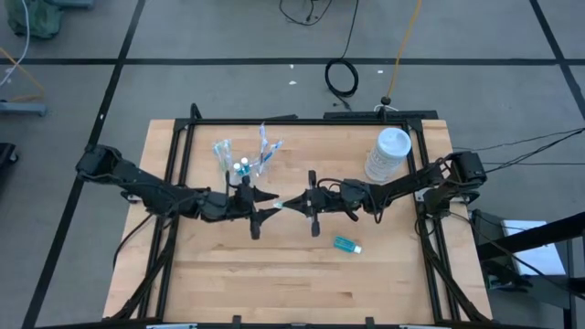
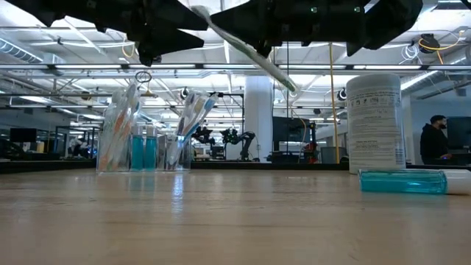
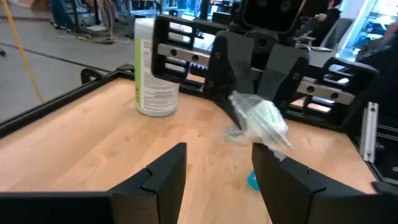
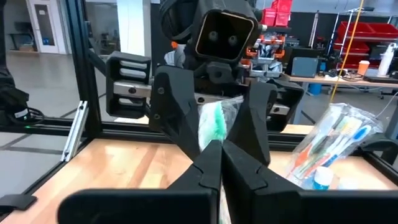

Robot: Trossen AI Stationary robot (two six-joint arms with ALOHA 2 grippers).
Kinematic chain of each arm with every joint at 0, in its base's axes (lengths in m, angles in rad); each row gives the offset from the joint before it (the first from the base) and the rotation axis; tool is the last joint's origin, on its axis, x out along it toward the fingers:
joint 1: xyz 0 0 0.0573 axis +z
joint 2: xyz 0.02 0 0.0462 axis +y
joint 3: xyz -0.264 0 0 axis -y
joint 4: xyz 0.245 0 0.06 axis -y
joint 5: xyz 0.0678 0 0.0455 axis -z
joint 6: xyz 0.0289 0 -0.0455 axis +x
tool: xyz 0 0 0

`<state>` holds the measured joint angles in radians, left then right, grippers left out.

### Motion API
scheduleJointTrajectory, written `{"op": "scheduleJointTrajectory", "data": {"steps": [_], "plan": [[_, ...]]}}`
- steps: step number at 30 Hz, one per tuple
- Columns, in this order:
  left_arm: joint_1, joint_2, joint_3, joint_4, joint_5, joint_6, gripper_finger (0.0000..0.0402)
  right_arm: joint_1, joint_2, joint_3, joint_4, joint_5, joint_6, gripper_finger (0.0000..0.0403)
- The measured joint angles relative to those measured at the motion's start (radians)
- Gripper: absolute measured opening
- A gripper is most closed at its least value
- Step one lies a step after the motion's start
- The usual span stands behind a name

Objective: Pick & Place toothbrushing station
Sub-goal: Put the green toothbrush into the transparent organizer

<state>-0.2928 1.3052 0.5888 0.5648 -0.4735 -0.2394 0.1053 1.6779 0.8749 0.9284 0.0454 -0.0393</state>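
- In the low view both arms are cut off by the upper edge; only dark undersides show.
- The wrapped toothbrush (image 3: 260, 121) is blurred in the left wrist view.
- The teal tube (image 2: 412, 181) runs past the picture's edge.

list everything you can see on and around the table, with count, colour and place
clear plastic cup: one, see-through, back left of the table
toothbrushes: a bunch, count unclear, pastel handles, standing in the cup
teal tubes in the cup: two show, white caps
teal tube: one, white cap, lying alone on the table, front right of centre
toothbrush: one, pale, green-tipped, in a clear wrapper, held in the air between the grippers
white container: one, lidded cylinder, back right
table: one, light wood, black frame
person: one, dark clothes, far in the room
left gripper: dark, open, mid-table, facing the right gripper
right gripper: dark, shut on the toothbrush
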Motion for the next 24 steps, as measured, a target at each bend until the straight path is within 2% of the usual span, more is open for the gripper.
{"op": "scheduleJointTrajectory", "data": {"steps": [11, 15, 18, 21, 24], "plan": [[-0.024, -0.001, 0.002, 0.044, 0.002, 0.005, 0.0189, -0.001, 0.002, -0.001, -0.009, 0.005, -0.011, 0.0000], [-0.012, -0.001, 0.002, 0.044, -0.051, 0.009, 0.0188, -0.001, 0.001, -0.001, -0.009, 0.005, -0.011, 0.0000], [0.000, -0.001, 0.002, 0.043, -0.045, 0.046, 0.0187, -0.001, 0.000, -0.001, -0.017, 0.006, -0.008, 0.0000], [0.010, -0.001, 0.002, 0.043, -0.004, 0.060, 0.0167, -0.001, 0.000, -0.001, -0.020, 0.005, -0.007, 0.0000], [0.015, -0.001, 0.002, 0.044, 0.011, 0.046, 0.0130, -0.001, 0.000, -0.001, -0.025, 0.006, -0.007, 0.0000]]}}
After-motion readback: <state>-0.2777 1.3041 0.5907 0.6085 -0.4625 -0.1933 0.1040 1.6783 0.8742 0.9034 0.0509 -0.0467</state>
